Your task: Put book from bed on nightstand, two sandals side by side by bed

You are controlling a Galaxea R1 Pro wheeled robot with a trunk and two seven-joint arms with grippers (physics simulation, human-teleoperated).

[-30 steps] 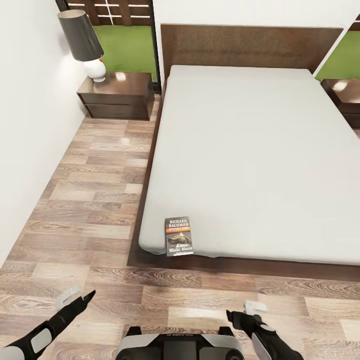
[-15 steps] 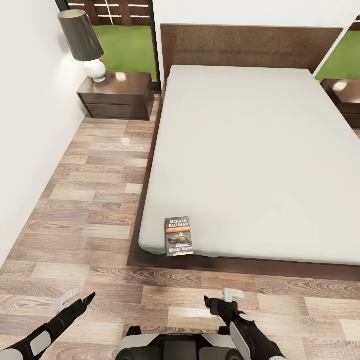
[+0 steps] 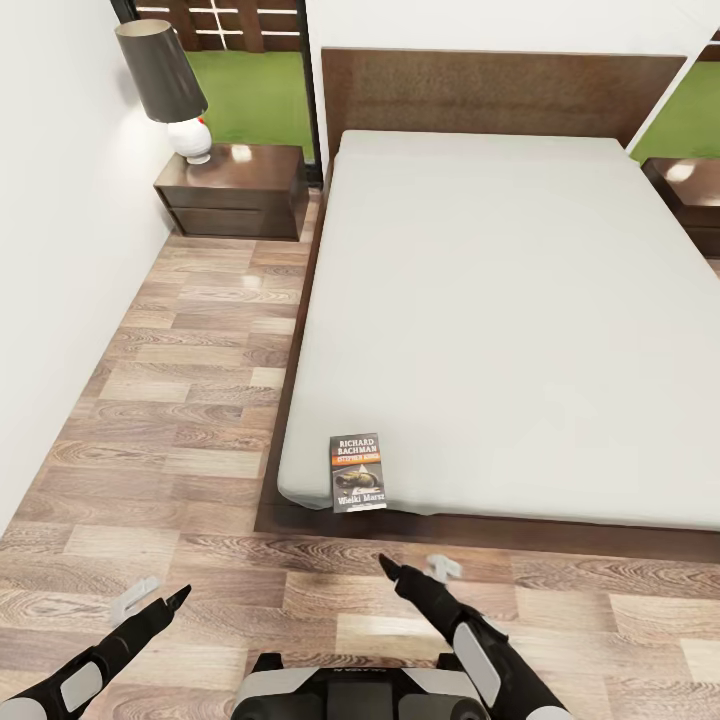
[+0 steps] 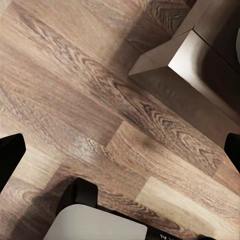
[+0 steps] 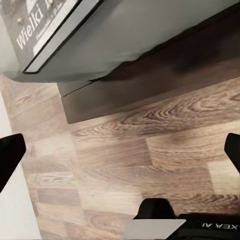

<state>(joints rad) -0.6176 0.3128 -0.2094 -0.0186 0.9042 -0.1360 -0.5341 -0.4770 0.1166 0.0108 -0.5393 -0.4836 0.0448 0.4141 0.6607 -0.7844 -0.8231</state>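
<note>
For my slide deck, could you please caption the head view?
Right tool near the dark grey orange-banded paperback at the grey mattress's corner.

**Both arms low, fingers spread**

The left arm reaches in from the lower left corner of the head view, its left gripper (image 3: 152,594) held forward with both black fingers parted. The right arm rises from beside the trunk and angles forward and inward; the right gripper (image 3: 415,568) likewise has its fingers apart. In each wrist view, the dark fingertips (image 5: 11,152) sit at opposite edges, holding nothing.
</note>
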